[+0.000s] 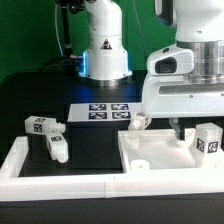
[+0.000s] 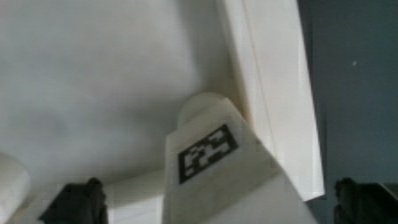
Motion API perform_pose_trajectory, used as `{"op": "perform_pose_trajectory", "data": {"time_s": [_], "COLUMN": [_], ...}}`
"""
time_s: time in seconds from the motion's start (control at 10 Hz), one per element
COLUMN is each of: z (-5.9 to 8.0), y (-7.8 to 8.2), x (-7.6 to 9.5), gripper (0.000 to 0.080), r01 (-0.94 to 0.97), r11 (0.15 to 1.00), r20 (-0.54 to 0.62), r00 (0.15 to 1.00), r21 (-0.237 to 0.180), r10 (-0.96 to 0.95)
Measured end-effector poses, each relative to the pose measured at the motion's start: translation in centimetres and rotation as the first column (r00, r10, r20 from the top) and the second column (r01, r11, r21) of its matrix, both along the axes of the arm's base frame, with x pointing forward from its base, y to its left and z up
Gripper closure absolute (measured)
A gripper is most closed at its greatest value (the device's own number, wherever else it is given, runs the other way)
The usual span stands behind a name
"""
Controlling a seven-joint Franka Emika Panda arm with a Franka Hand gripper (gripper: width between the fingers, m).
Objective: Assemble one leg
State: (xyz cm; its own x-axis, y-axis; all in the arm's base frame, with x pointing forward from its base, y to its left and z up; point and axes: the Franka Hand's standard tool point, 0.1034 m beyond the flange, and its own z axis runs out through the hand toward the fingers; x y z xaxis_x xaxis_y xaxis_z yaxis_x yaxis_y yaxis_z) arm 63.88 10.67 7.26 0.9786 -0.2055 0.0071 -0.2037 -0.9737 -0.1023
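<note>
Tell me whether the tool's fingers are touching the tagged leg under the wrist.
Apart. In the wrist view the leg stands between the two dark fingertips, with clear space on each side. The tool is open around it.

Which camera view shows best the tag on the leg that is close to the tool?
The wrist view: the leg fills the middle, its black-and-white tag facing the camera. In the exterior view the same leg can be picked out right by the tool's fingers.
</note>
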Motion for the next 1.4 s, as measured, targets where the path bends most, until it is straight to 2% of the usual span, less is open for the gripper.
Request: {"op": "perform_pose_trajectory", "data": {"time_s": [0.1,0.2,0.3,0.5,0.6,0.8,1.0,1.1,1.2,1.4], "z": [0.00,0.05,0.01,-0.02,-0.01,-0.03,-0.02,0.06,0.22,0.08], "y": [0.06,0.40,0.34,0.30,0.31,0.37,0.48,0.46,0.32,0.15], "x": [0.11,0.49,0.45,0.45,0.45,0.46,0.20,0.16,0.38,0.44], "gripper": [0.0150,0.0150,0.0150,0.0413,0.0516,0.0515,0.0515,0.0515,0.0515,0.0514], "r01": [-0.251,-0.303,-0.275,-0.265,-0.234,-0.054,0.231,0.403,0.597,0.843], "r11": [0.967,0.952,0.961,0.963,0.971,0.998,0.971,0.913,0.801,0.536], "r20": [-0.001,0.007,0.005,0.004,0.002,-0.006,0.002,-0.013,-0.027,-0.053], "r00": [0.968,0.953,0.961,0.964,0.972,0.999,0.973,0.914,0.801,0.534], "r21": [-0.037,-0.043,-0.041,-0.041,-0.040,-0.036,-0.053,-0.056,-0.042,-0.038], "r10": [0.251,0.304,0.275,0.265,0.234,0.054,-0.231,-0.405,-0.598,-0.844]}}
